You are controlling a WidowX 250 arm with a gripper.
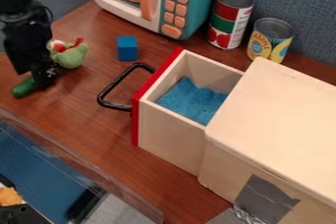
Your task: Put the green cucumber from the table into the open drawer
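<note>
At the left of the view, my gripper (44,78) hangs low over the brown table. A dark green, rounded long object (25,87) lies against its lower end; whether it is held cannot be made out. Just right of the gripper is a light green plush toy (70,57) with red and white parts. A blue cube (127,48) stands on the table farther right. The wooden drawer (172,142) with a red front (151,93) and black handle (109,104) is pulled out, and blue cloth (191,101) lies inside it.
A teal and white toy microwave (205,2) stands at the back, with a red-green can (230,19) and a yellow can (269,39) to its right. The wooden cabinet (282,120) fills the lower right. A clear-walled bin (82,171) is at the lower left.
</note>
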